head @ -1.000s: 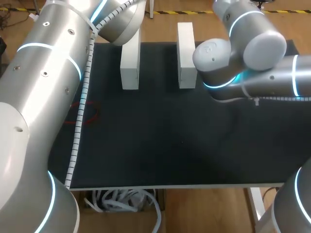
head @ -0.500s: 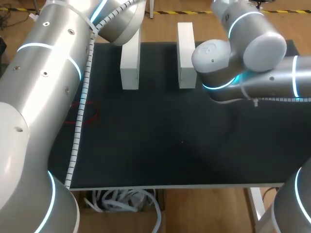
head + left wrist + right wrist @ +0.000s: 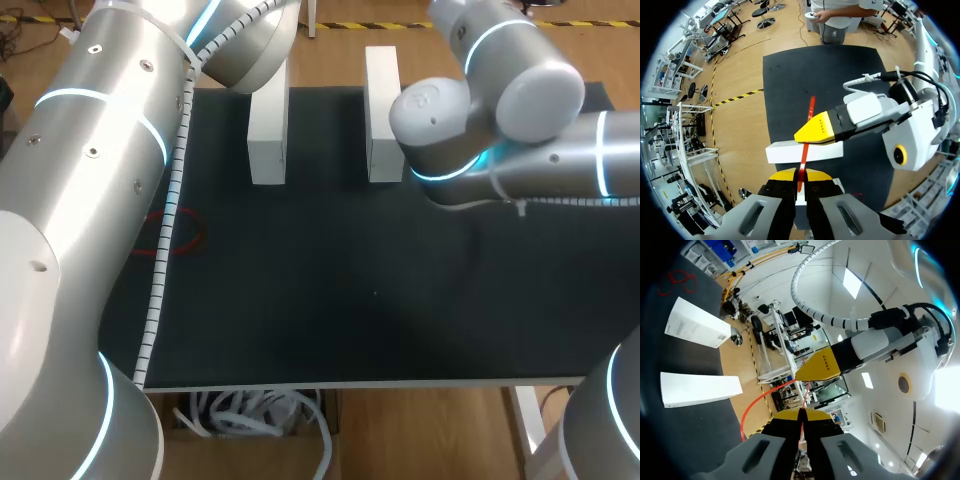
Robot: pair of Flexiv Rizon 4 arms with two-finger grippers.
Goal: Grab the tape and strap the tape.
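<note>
The tape [image 3: 810,112] is a thin red strip held up in the air over the far part of the table, stretched between the two grippers. The left gripper [image 3: 799,176] is clenched on one end of it: its two yellow tips are pressed together and the strip comes out from between them. The right gripper [image 3: 801,414] is likewise clamped on the tape [image 3: 802,399], tips closed with the red line running out from the seam. Each wrist view shows one yellow tip of the other gripper right at the strip (the second tip is hidden behind the first). In the right wrist view a slack part of the tape curves away beside the gripper.

Under the tape lies the black mat [image 3: 330,290]. At its far edge stand two white blocks, the left one [image 3: 267,130] and the right one [image 3: 381,110], parallel and apart. Near the mat's left edge lies a small red loop [image 3: 188,235], partly hidden by the left arm [image 3: 90,170]. The right arm [image 3: 520,100] comes in from the right, its joint overlapping the right block.
</note>
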